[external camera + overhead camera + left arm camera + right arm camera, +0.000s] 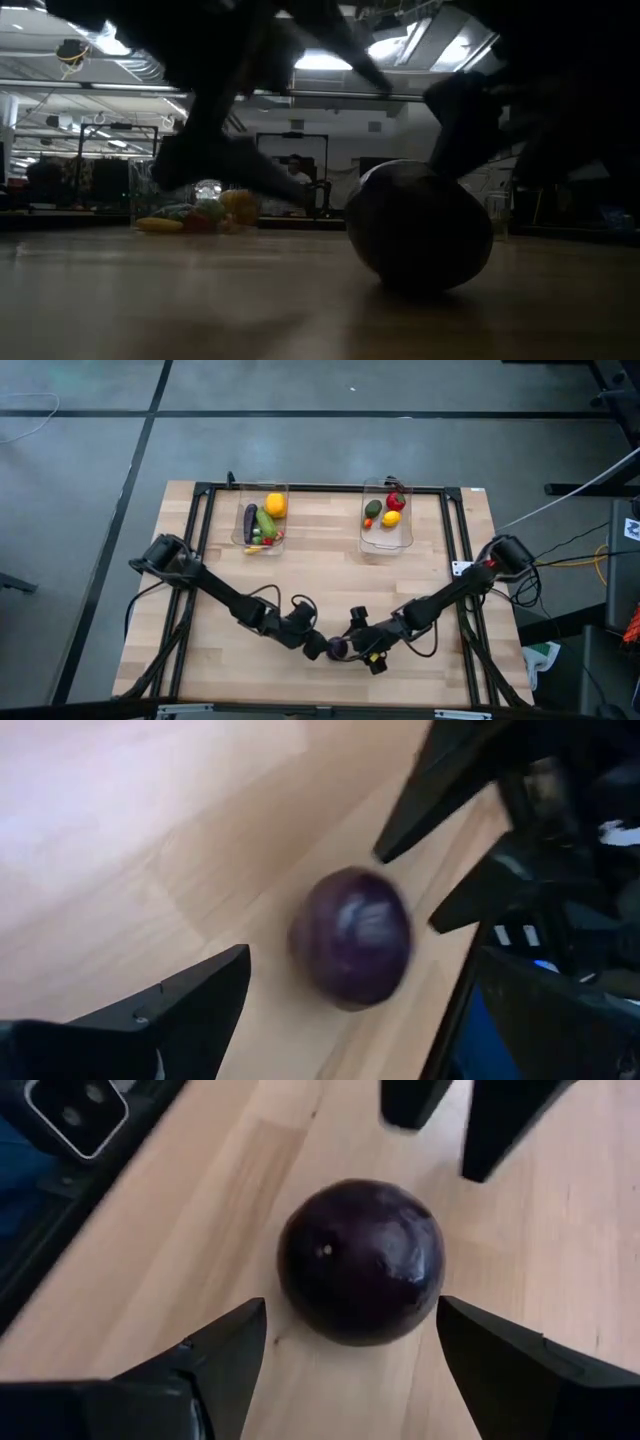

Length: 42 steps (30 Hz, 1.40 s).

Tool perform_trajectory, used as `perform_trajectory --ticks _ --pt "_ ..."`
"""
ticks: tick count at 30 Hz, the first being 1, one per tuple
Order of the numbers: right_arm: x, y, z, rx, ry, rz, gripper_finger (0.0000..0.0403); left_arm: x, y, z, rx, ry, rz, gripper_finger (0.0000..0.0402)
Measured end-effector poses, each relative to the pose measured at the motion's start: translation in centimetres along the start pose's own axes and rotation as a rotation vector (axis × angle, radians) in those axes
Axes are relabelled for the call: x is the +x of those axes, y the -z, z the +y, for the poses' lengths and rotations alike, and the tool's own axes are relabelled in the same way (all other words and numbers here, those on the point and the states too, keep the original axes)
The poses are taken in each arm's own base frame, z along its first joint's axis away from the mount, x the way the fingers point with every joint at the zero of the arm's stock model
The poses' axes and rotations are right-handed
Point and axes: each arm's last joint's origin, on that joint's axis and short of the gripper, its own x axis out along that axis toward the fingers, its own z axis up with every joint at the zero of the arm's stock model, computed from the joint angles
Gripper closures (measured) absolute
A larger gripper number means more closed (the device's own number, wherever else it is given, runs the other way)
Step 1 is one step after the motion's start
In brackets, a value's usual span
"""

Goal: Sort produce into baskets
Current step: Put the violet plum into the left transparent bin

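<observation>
High view: wooden worktop [330,575] on grey floor [80,510]. Purple round piece [339,648] rests between both grippers. Left gripper [318,647] and right gripper [352,650] jaws stand wide, holding nothing.

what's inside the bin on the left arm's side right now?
The left bin holds a purple eggplant, green cucumber, orange-yellow pepper and small red and yellow pieces at its near end. Anything beneath those pieces is covered and cannot be seen.

Dark purple round piece [361,1260] on pale wooden table [560,1260].
</observation>
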Motion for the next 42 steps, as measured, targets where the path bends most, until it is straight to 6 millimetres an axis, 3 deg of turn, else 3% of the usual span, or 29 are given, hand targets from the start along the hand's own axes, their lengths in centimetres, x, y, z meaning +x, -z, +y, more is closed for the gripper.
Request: perform_trajectory --ticks 13,24,33,42 --pt "0.3 0.1 -0.4 0.023 0.123 -0.015 0.0111 2.5 1.1 1.4 -0.074 0.020 0.040 0.0023" --pt "0.2 -0.3 -0.5 0.030 0.183 -0.058 0.0111 4.7 1.5 0.7 -0.068 0.031 0.034 0.0023" --pt "0.2 -0.3 -0.5 0.030 0.176 -0.058 0.0111 5.0 1.3 0.9 -0.080 0.017 0.051 0.0024" --pt "0.2 -0.3 -0.5 0.026 0.176 -0.055 0.0111 5.0 1.3 1.1 -0.065 0.003 0.053 0.0083"
